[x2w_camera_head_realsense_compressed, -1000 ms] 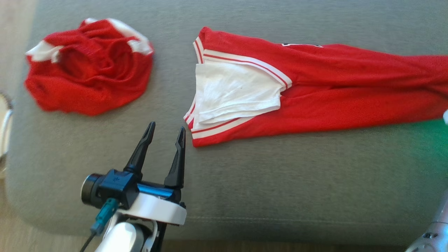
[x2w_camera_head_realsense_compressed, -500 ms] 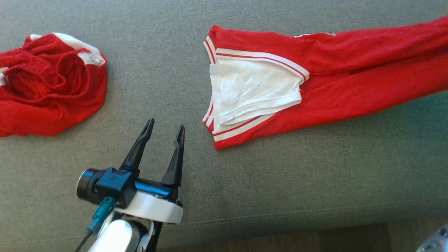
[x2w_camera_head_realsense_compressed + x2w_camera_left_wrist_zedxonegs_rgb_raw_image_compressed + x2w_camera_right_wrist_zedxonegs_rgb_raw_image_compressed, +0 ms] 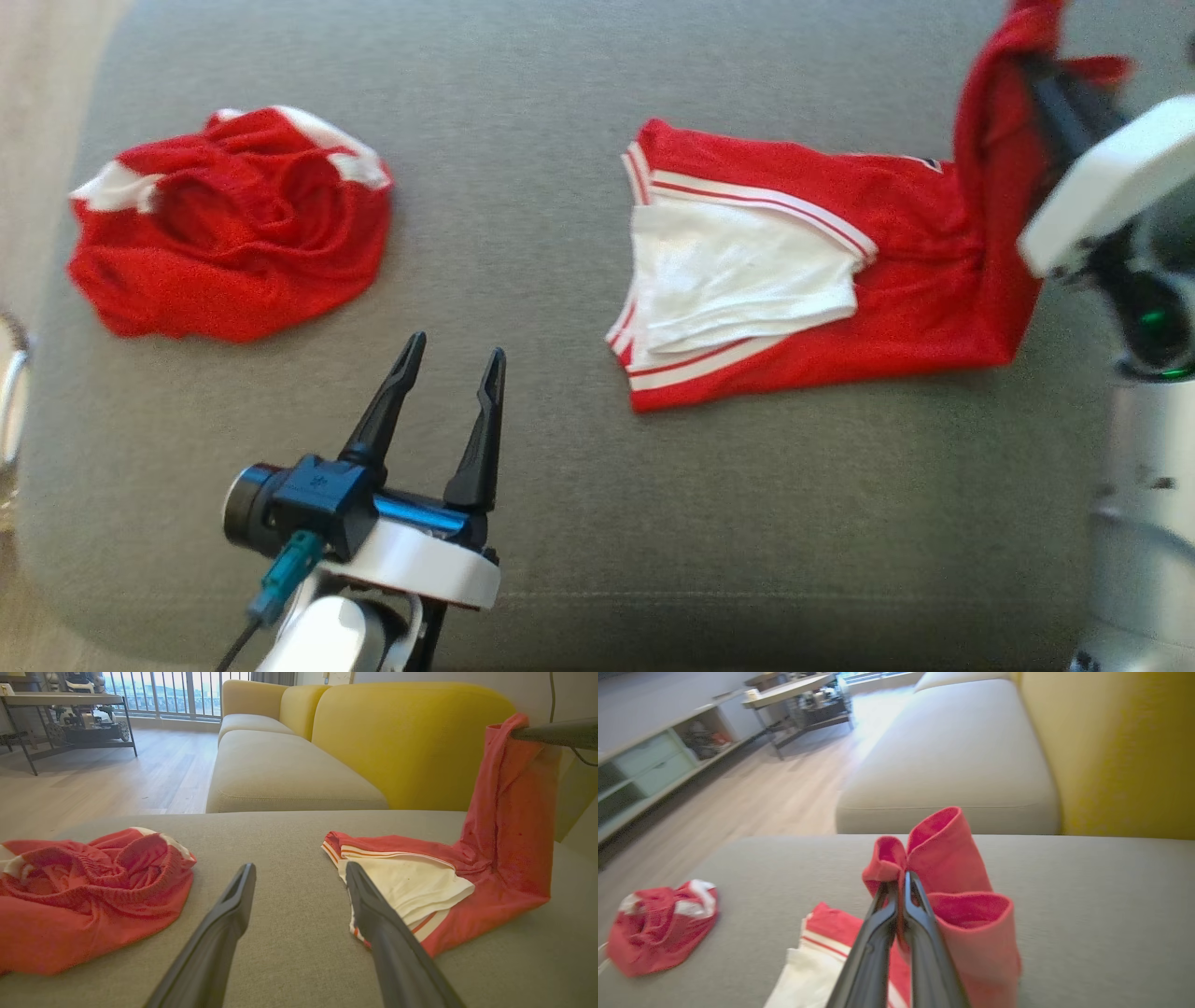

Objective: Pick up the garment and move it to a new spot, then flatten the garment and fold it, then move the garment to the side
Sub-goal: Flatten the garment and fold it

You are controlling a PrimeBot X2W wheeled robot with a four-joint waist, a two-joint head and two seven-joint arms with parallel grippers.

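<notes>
Head view: the garment [image 3: 924, 308] lies on the grey cushion [image 3: 653, 541] with its right end raised. That small bunch of fabric could slip free and the fold collapse. The right gripper [image 3: 900, 882] has its jaws clamped on it. The left gripper [image 3: 456, 347] hovers nearby, jaws apart, empty.

Left pincer [image 3: 457, 345] spread, right [image 3: 903, 879] seemingly clamped

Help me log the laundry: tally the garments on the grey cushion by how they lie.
Crumpled red-and-white mesh garment, heaped: 1
Laid-out red-and-white mesh garment, one end held up by the right end effector: 1
Total: 2
</notes>
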